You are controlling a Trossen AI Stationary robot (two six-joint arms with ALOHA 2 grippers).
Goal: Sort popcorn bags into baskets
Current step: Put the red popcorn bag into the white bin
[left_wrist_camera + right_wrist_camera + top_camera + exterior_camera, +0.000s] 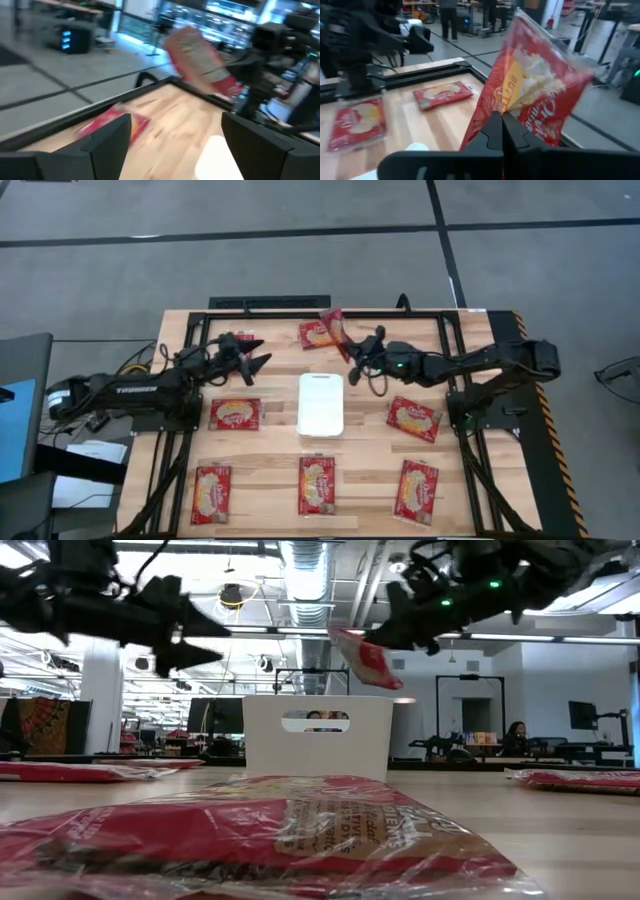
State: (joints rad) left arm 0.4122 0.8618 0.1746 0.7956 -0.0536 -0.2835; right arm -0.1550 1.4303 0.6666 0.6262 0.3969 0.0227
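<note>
My right claw is pinched on a popcorn bag, holding it in the air above the bench, up and right of the white basket in the overhead frame. From the wrist camera its fingers are pressed together on the bag's lower edge, and the bag stands tilted above them. My left claw hangs spread and empty, left of the basket and above the bench. Another bag lies flat just above the basket. Two more lie beside it, left and right. Three more bags lie in a row along the lower part of the bench.
</note>
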